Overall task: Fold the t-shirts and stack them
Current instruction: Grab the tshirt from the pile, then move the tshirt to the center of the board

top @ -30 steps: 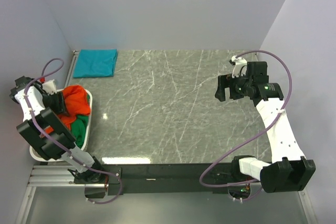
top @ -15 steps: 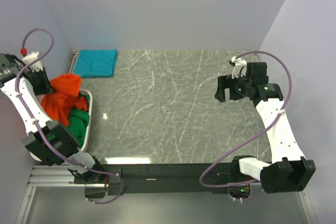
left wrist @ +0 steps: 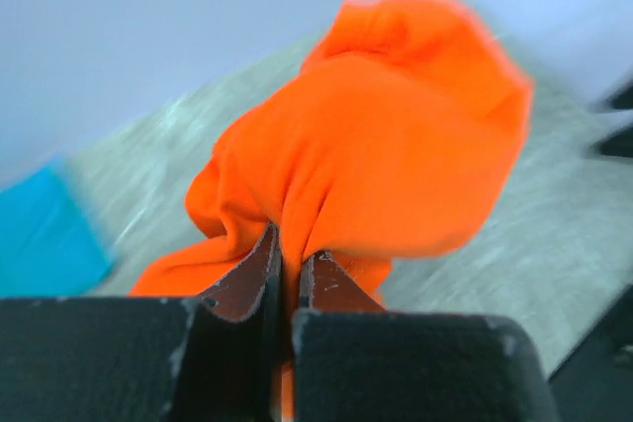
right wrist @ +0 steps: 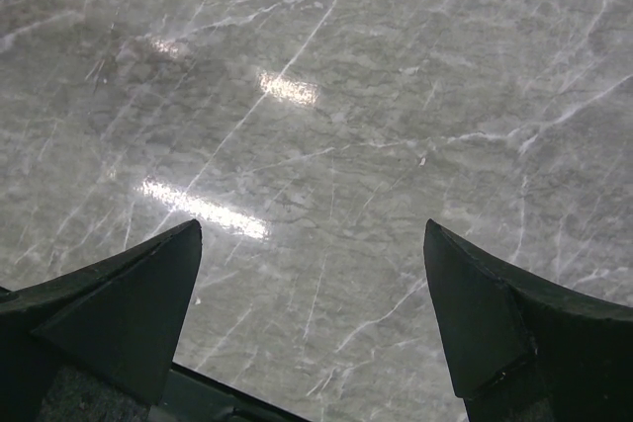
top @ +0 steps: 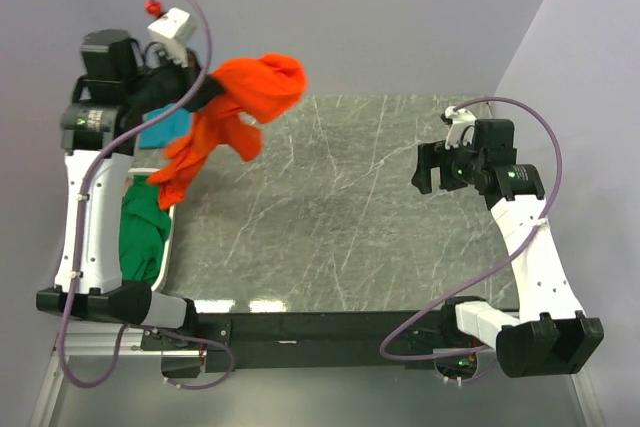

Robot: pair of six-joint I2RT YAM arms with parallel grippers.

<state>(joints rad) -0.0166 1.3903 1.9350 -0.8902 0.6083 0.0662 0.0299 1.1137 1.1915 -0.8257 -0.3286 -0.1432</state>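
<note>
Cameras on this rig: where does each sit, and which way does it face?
Top external: high behind the bases, looking down on the table; both arms show.
Left wrist: on the left gripper, looking along its shut fingers at the pinched orange t-shirt.
Right wrist: on the right gripper, looking down at table between its open fingers.
Shared: top and left wrist both show that t-shirt.

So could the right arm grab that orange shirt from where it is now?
Probably yes, at a stretch. The right fingers are open and empty, and only bare table lies between them and the orange shirt, which hangs from the left fingers across the table.
</note>
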